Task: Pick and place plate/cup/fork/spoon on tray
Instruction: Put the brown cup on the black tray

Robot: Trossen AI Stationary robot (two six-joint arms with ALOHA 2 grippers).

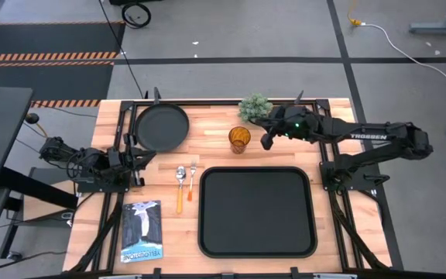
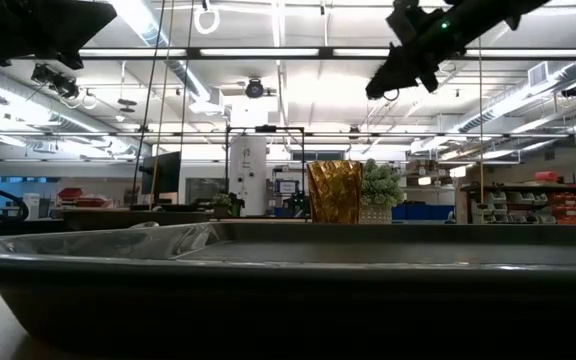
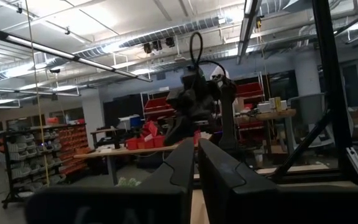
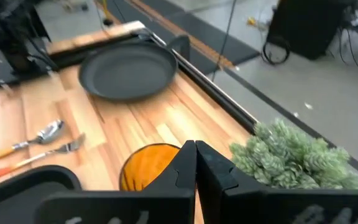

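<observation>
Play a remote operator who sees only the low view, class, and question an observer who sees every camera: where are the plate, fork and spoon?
Operator: I see the cup and a green plant beyond the tray rim. Where is the plate?
Observer: The plate lies on bare wood left of the cup, off the tray.
Operator: And the fork and spoon?
Observer: The fork and spoon lie side by side just left of the tray, the fork nearer it.

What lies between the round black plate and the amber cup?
Only bare wooden table separates the round black plate from the amber cup, seen in the high view.
</observation>
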